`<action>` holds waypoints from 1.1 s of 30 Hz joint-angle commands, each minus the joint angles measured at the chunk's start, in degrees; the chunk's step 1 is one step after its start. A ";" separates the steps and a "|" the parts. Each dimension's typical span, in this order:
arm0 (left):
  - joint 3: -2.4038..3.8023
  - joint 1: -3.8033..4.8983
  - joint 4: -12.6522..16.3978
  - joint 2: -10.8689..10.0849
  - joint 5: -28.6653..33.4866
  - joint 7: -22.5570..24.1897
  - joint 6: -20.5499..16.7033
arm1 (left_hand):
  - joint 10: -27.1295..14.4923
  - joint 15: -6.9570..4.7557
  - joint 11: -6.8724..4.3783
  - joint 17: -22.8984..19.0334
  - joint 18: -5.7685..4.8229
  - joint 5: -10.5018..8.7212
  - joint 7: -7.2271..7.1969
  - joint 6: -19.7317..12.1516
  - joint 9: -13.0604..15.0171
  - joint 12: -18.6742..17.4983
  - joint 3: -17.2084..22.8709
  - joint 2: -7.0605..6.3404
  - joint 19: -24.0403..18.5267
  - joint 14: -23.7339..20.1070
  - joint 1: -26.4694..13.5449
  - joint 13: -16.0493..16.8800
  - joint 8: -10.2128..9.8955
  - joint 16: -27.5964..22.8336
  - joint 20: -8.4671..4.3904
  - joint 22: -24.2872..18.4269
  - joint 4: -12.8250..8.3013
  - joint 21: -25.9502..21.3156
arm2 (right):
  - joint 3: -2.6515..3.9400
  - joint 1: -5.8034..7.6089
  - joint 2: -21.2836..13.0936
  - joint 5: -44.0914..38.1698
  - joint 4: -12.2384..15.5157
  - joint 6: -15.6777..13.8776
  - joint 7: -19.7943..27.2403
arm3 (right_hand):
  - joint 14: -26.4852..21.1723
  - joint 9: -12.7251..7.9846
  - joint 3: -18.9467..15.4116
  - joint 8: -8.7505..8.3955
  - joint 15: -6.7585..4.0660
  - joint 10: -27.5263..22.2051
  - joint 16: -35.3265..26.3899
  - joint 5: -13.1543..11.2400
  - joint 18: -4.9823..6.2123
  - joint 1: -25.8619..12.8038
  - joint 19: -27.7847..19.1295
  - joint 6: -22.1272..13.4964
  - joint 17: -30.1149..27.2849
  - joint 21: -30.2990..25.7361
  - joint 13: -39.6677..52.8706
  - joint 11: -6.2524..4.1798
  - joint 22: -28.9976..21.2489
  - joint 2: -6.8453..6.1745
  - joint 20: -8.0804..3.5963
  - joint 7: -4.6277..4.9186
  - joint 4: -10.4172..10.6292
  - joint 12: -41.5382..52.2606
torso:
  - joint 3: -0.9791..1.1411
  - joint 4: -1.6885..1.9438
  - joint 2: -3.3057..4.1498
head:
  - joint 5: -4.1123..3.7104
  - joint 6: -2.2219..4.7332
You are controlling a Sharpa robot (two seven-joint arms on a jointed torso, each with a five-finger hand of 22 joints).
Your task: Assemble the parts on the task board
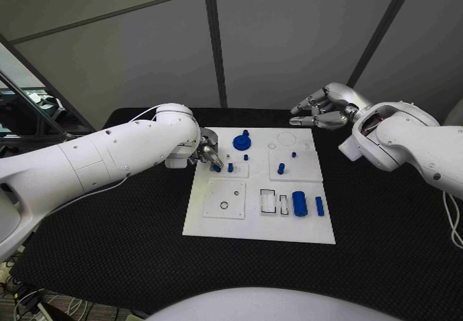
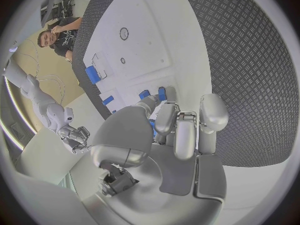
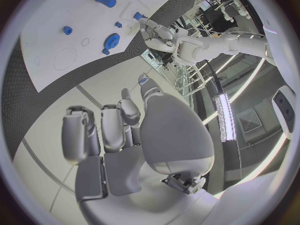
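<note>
The white task board lies in the middle of the black table. My left hand is at the board's left edge, and its thumb and fingers close around a small blue peg; a sliver of blue shows between them. A second peg stands right beside it. A blue gear sits further back, with more pegs to its right. My right hand hovers above the board's far right corner, fingers loosely apart and holding nothing.
A thick blue cylinder and a thinner one lie at the board's near right, beside two rectangular slots. A raised white plate with a hole sits at the near left. Black table surrounds the board.
</note>
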 commanded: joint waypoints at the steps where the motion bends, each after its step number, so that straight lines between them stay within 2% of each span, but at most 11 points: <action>1: -0.54 -0.76 -0.18 0.21 0.39 -0.34 2.39 | 0.09 -0.30 0.02 12.08 -1.12 0.12 -0.18 -0.40 0.30 -0.25 8.80 0.64 -0.30 5.01 -0.06 7.53 0.14 0.25 0.08 0.02 -8.75 -0.33 | 0.04 0.11 0.01 -0.01 0.13 0.19 0.55 | 1.07 0.07 -0.25 -0.25 -0.19 -0.04 -0.37 0.40 0.51 -0.39 -0.14 -0.24 -0.14 -0.42 -0.14 0.01 3.77 0.37 -0.14 0.14 0.25 -0.10 | 0.00 -0.02 0.05 | -0.02 -0.03; 5: -0.55 -0.74 -0.44 0.32 0.40 -0.44 1.33 | -0.15 -0.16 0.15 12.03 -1.14 -0.26 -0.11 -0.82 1.00 -0.62 8.27 1.17 -0.34 4.97 -1.68 7.45 0.31 0.20 0.22 0.14 -7.21 -0.37 | 0.04 0.11 -0.03 -0.01 0.16 0.16 0.52 | 1.08 0.08 -0.27 -0.26 -0.19 -0.10 -0.45 0.40 0.54 -0.45 -0.17 -0.29 -0.19 -0.52 -0.25 0.02 3.66 0.40 -0.14 0.14 0.27 -0.18 | -0.01 0.00 0.01 | -0.07 -0.10; 8: -0.55 -0.73 -0.57 0.36 0.40 -0.51 1.00 | -0.12 -0.20 0.02 12.10 -1.15 -1.07 -0.35 -0.77 1.34 -0.55 6.87 0.66 -0.27 4.99 -3.56 7.51 0.45 0.28 0.27 0.28 -5.28 -0.37 | 0.04 0.11 -0.06 -0.01 0.17 0.13 0.50 | 1.08 0.08 -0.28 -0.26 -0.19 -0.11 -0.46 0.39 0.54 -0.48 -0.18 -0.30 -0.19 -0.53 -0.27 0.02 3.66 0.41 -0.14 0.15 0.29 -0.19 | 0.00 0.01 0.01 | -0.07 -0.12; 10: -0.55 -0.72 -0.67 0.40 0.41 -0.57 0.89 | -0.06 -0.39 -0.24 12.10 -1.13 -5.99 -0.71 -0.66 1.56 -0.45 5.76 0.58 -0.24 4.99 -4.39 7.58 0.53 0.29 0.17 0.33 -3.86 -0.42 | 0.04 0.11 -0.07 -0.01 0.18 0.12 0.49 | 1.08 0.08 -0.28 -0.26 -0.19 -0.11 -0.47 0.39 0.54 -0.50 -0.18 -0.30 -0.21 -0.54 -0.27 0.02 3.65 0.42 -0.14 0.15 0.30 -0.19 | 0.01 0.02 0.00 | -0.08 -0.10; 11: -0.56 -0.72 -0.71 0.41 0.41 -0.59 0.87 | -0.06 -0.46 -0.29 12.10 -1.12 -7.38 -0.77 -0.65 1.61 -0.44 5.32 0.42 -0.23 4.99 -4.61 7.61 0.52 0.29 0.11 0.35 -3.38 -0.46 | 0.04 0.11 -0.07 -0.01 0.19 0.12 0.49 | 1.08 0.08 -0.28 -0.26 -0.19 -0.11 -0.47 0.39 0.54 -0.50 -0.18 -0.30 -0.21 -0.54 -0.27 0.02 3.65 0.42 -0.14 0.15 0.30 -0.19 | 0.01 0.02 0.00 | -0.08 -0.10; 14: -0.56 -0.72 -0.82 0.42 0.41 -0.66 0.88 | -0.08 -0.53 -0.36 12.15 -1.13 -8.27 -0.83 -0.53 1.67 -0.42 4.43 0.09 -0.14 5.01 -5.10 7.64 0.50 0.34 0.01 0.44 -2.23 -0.47 | 0.04 0.11 -0.08 -0.01 0.19 0.11 0.48 | 1.08 0.08 -0.28 -0.26 -0.19 -0.11 -0.47 0.39 0.54 -0.50 -0.18 -0.30 -0.21 -0.54 -0.27 0.02 3.65 0.42 -0.14 0.15 0.30 -0.19 | 0.00 -0.01 -0.02 | -0.07 -0.12; 15: -0.56 -0.72 -0.85 0.43 0.41 -0.69 0.91 | -0.08 -0.59 -0.42 12.15 -1.14 -10.28 -0.99 -0.39 1.71 -0.42 3.95 -0.07 -0.13 5.01 -5.22 7.66 0.53 0.35 -0.01 0.45 -1.74 -0.50 | 0.04 0.11 -0.09 -0.01 0.19 0.10 0.48 | 1.08 0.08 -0.28 -0.26 -0.19 -0.11 -0.47 0.39 0.54 -0.50 -0.18 -0.30 -0.21 -0.54 -0.27 0.02 3.65 0.42 -0.14 0.15 0.30 -0.19 | 0.00 -0.01 -0.02 | -0.07 -0.12; 16: -0.56 -0.72 -0.88 0.43 0.41 -0.71 0.94 | -0.07 -0.63 -0.47 12.14 -1.15 -11.46 -1.04 -0.33 1.72 -0.39 3.64 -0.20 -0.11 5.01 -5.22 7.68 0.52 0.34 -0.04 0.47 -1.45 -0.52 | 0.04 0.11 -0.09 -0.01 0.19 0.10 0.48 | 1.08 0.08 -0.28 -0.26 -0.19 -0.11 -0.47 0.39 0.54 -0.50 -0.18 -0.30 -0.21 -0.54 -0.27 0.02 3.65 0.42 -0.14 0.15 0.30 -0.19 | -0.02 0.00 -0.01 | -0.08 -0.13; 18: -0.56 -0.71 -0.97 0.43 0.41 -0.81 1.02 | -0.08 -0.68 -0.53 12.15 -1.13 -12.90 -1.06 -0.22 1.73 -0.38 2.94 -0.49 -0.09 5.01 -5.22 7.70 0.48 0.36 -0.13 0.47 -0.75 -0.60 | 0.04 0.11 -0.10 -0.01 0.19 0.11 0.48 | 1.08 0.08 -0.28 -0.26 -0.19 -0.11 -0.47 0.39 0.54 -0.50 -0.18 -0.30 -0.21 -0.54 -0.27 0.02 3.65 0.42 -0.14 0.15 0.30 -0.19 | -0.01 0.01 -0.02 | -0.08 -0.14; 23: -0.57 -0.69 -1.15 0.45 0.41 -1.14 1.23 | -0.26 -0.69 -0.51 11.96 -1.08 -13.74 -1.04 -0.14 1.63 -0.77 1.72 -0.79 -0.22 4.94 -5.58 7.60 0.28 0.17 -0.18 0.30 0.96 -0.90 | 0.04 0.11 -0.11 -0.01 0.22 0.25 0.47 | 1.07 0.08 -0.31 -0.26 -0.19 -0.10 -0.52 0.39 0.54 -0.58 -0.17 -0.32 -0.26 -0.54 -0.25 0.03 3.66 0.44 -0.14 0.16 0.36 -0.16 | 0.00 0.02 0.00 | -0.08 -0.10; 33: -0.57 -0.65 -1.34 0.56 0.41 -1.55 1.56 | -0.43 -0.68 -0.50 11.80 -1.03 -14.60 -1.05 0.06 1.45 -1.08 -0.11 -1.97 -0.34 4.87 -5.74 7.52 0.03 0.02 -0.18 0.14 3.03 -1.27 | 0.04 0.11 -0.09 -0.01 0.21 0.33 0.50 | 1.06 0.09 -0.33 -0.26 -0.19 -0.14 -0.54 0.38 0.56 -0.64 -0.22 -0.32 -0.28 -0.61 -0.32 0.03 3.57 0.44 -0.14 0.16 0.39 -0.22 | 0.00 0.01 -0.01 | -0.09 -0.07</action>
